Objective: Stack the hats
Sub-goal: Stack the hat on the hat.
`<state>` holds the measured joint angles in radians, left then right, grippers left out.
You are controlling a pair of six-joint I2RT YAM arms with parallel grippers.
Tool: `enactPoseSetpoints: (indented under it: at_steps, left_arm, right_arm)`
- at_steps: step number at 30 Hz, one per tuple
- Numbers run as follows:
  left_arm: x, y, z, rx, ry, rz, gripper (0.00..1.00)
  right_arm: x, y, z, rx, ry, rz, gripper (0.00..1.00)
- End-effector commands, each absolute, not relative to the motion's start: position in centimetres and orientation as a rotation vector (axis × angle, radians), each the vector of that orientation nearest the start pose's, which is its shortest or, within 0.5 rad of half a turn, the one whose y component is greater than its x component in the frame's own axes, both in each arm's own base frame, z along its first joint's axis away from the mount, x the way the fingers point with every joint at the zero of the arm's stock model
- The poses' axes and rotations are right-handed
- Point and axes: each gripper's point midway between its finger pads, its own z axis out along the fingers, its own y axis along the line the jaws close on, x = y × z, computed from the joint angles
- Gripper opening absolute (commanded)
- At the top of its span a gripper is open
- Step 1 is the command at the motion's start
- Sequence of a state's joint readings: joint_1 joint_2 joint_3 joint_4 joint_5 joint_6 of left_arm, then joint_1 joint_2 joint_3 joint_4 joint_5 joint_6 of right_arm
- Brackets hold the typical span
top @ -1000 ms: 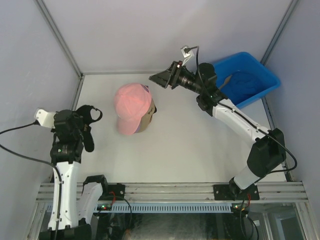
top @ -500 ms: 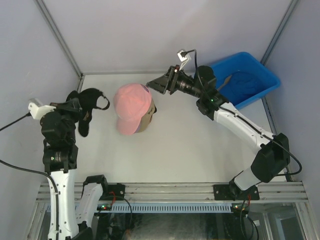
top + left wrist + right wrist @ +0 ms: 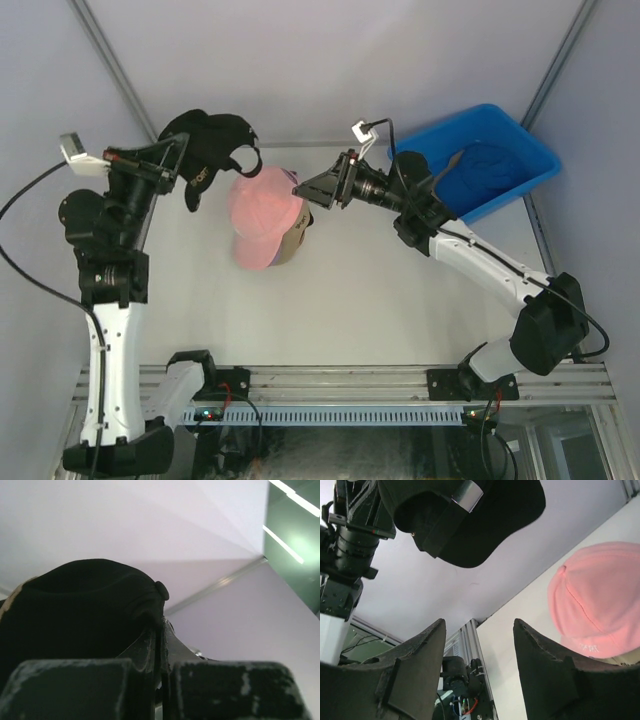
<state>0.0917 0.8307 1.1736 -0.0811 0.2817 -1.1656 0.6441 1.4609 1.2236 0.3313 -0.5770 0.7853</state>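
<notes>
A black hat [image 3: 212, 138] hangs in the air at the back left, with my left gripper [image 3: 183, 150] shut on its edge. In the left wrist view the black hat [image 3: 85, 610] fills the lower left and the left gripper [image 3: 161, 630] pinches its fabric. A pink hat [image 3: 265, 213] rests on a tan hat [image 3: 297, 236] on the table, just right of the black one. My right gripper [image 3: 302, 186] hovers open at the pink hat's right edge with nothing between its fingers. The right wrist view shows the right gripper [image 3: 480, 625] open, the black hat [image 3: 470, 515] overhead and the pink hat [image 3: 600, 595] at right.
A blue bin [image 3: 530, 150] stands at the back right with a blue hat [image 3: 490, 165] inside. Grey walls close in the table's left, back and right sides. The raised left arm [image 3: 350, 540] stands at the left of the right wrist view.
My left arm has swung up and toward the back, carrying the black hat from the left side to beside the pink hat. My right gripper has moved a little toward the front.
</notes>
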Motion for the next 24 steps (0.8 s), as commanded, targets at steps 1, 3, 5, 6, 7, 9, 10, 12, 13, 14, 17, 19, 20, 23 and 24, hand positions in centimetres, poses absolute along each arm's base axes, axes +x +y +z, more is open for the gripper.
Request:
enactPoseSetpoints:
  at_steps: [1, 3, 5, 6, 7, 9, 10, 12, 13, 14, 17, 19, 20, 23, 24]
  left_arm:
    - [24.6, -10.4, 57.5, -0.329, 1.14, -1.373, 0.0]
    - [23.9, -11.7, 58.5, -0.276, 1.147, -1.445, 0.0]
    - [23.0, -12.8, 59.5, -0.228, 1.145, -1.515, 0.0]
    - [22.6, -13.3, 59.8, -0.206, 1.144, -1.55, 0.0]
    - [22.2, -13.8, 60.1, -0.185, 1.142, -1.584, 0.0]
    - [21.3, -14.6, 60.7, -0.147, 1.135, -1.646, 0.0]
    - [20.8, -15.0, 61.0, -0.125, 1.128, -1.678, 0.0]
    - [19.7, -15.9, 61.5, -0.082, 1.123, -1.732, 0.0]
    - [19.3, -16.4, 61.8, -0.063, 1.124, -1.756, 0.0]
    - [18.9, -16.9, 61.9, -0.046, 1.127, -1.777, 0.0]
    - [18.3, -17.9, 62.1, -0.02, 1.136, -1.829, 0.0]
    - [18.0, -18.5, 62.1, -0.01, 1.138, -1.857, 0.0]
    - [17.7, -18.8, 62.2, 0.001, 1.137, -1.877, 0.0]
    - [17.4, -19.4, 62.2, 0.013, 1.14, -1.909, 0.0]
    - [17.4, -19.6, 62.2, 0.013, 1.143, -1.916, 0.0]
  right_arm:
    - [27.4, 36.6, 41.1, -0.47, 1.471, 1.579, 0.57]
    - [27.8, 36.4, 41.2, -0.466, 1.458, 1.539, 0.57]
    - [28.5, 36.0, 41.0, -0.459, 1.457, 1.477, 0.58]
    - [28.8, 35.7, 40.9, -0.455, 1.459, 1.442, 0.58]
    - [29.3, 35.4, 40.7, -0.449, 1.461, 1.406, 0.59]
    - [30.1, 34.6, 40.1, -0.433, 1.475, 1.327, 0.6]
    - [30.4, 34.2, 39.8, -0.427, 1.473, 1.288, 0.61]
    - [30.9, 33.3, 40.3, -0.424, 1.442, 1.237, 0.62]
    - [31.0, 33.0, 40.8, -0.425, 1.421, 1.223, 0.62]
    - [31.1, 32.6, 41.3, -0.424, 1.401, 1.216, 0.62]
    - [30.9, 31.8, 42.9, -0.429, 1.339, 1.205, 0.62]
    - [30.5, 31.5, 43.9, -0.438, 1.299, 1.194, 0.62]
    - [30.4, 31.4, 44.3, -0.441, 1.283, 1.19, 0.62]
    - [29.8, 31.0, 45.5, -0.454, 1.238, 1.19, 0.62]
    - [29.4, 30.9, 45.9, -0.46, 1.221, 1.195, 0.62]
